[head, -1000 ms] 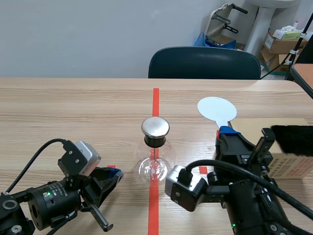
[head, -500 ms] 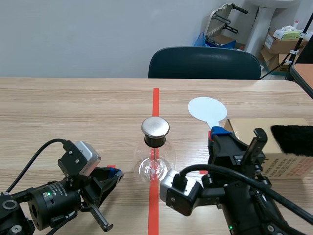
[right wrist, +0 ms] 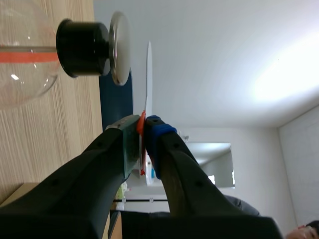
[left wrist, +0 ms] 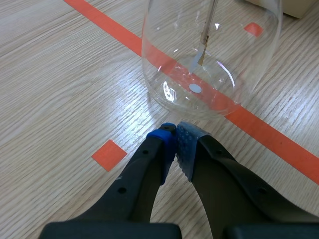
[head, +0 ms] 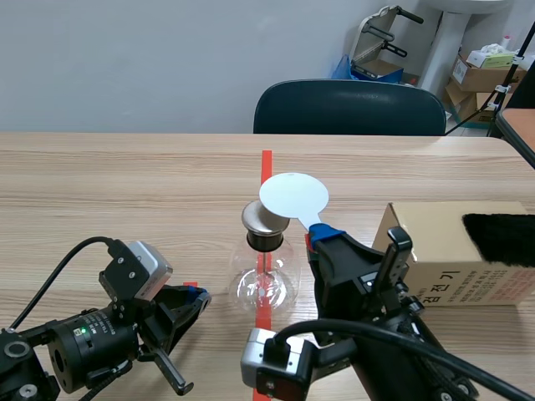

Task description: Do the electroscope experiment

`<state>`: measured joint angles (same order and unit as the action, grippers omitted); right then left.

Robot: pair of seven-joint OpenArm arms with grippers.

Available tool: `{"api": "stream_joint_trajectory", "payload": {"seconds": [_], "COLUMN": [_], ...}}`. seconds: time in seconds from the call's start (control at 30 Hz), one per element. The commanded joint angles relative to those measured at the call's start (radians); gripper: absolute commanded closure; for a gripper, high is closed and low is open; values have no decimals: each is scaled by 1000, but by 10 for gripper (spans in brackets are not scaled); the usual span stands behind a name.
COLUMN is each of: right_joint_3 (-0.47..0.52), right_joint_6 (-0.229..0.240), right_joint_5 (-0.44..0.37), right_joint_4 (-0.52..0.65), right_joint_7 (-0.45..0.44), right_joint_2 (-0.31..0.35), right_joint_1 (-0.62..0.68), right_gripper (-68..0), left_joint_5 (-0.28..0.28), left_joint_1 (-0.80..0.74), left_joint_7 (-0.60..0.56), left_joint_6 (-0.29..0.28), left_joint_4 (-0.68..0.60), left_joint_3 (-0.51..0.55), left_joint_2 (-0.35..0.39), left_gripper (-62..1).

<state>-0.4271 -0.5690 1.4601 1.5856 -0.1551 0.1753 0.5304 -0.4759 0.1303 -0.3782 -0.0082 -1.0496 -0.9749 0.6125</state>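
While the right tool (right wrist: pixel 144 125) grips the white paddle (head: pixel 293 197) by its stem, the disc lies flat just over the metal cap (right wrist: pixel 119 47) of the flask (head: pixel 265 280). Their faces are parallel, with a thin gap visible in the right wrist view. The flask stands upright on the surface (head: pixel 125 184). The next move is likely further left, to centre the disc above the cap. The left tool (left wrist: pixel 175 144), closed on nothing, sits beside the flask's base.

Pale wooden table (head: pixel 109 184), glass electroscope flask (head: pixel 266 282) standing on it (astride the tape line), cardboard box (head: pixel 451 267) beside
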Motion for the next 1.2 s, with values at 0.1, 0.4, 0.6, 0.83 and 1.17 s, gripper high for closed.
{"api": "stream_joint_trajectory", "payload": {"seconds": [0.1, 0.4, 0.6, 0.83, 1.17], "right_joint_3": [3, 3, 3, 3, 3], "right_joint_6": [-14, -14, -14, -14, -13], "right_joint_5": [1, 1, 1, 1, 1], "right_joint_4": [8, 8, 8, 8, 8], "right_joint_7": [-51, -101, -118, -118, -100], "right_joint_2": [7, 8, 8, 8, 8], "right_joint_1": [-1, -1, -1, -1, -1], "right_gripper": [-10, -10, -10, -10, -10], "left_joint_5": [-2, -2, -2, -2, -2], "left_joint_1": [0, 0, 0, 0, 0], "left_joint_7": [-14, -14, -14, -14, -14], "left_joint_6": [-2, -2, -2, -2, -2], "left_joint_4": [-13, -13, -13, -13, -13], "left_joint_3": [1, 1, 1, 1, 1], "left_joint_2": [-2, -2, -2, -2, -3], "left_gripper": [-21, -21, -21, -21, -21]}}
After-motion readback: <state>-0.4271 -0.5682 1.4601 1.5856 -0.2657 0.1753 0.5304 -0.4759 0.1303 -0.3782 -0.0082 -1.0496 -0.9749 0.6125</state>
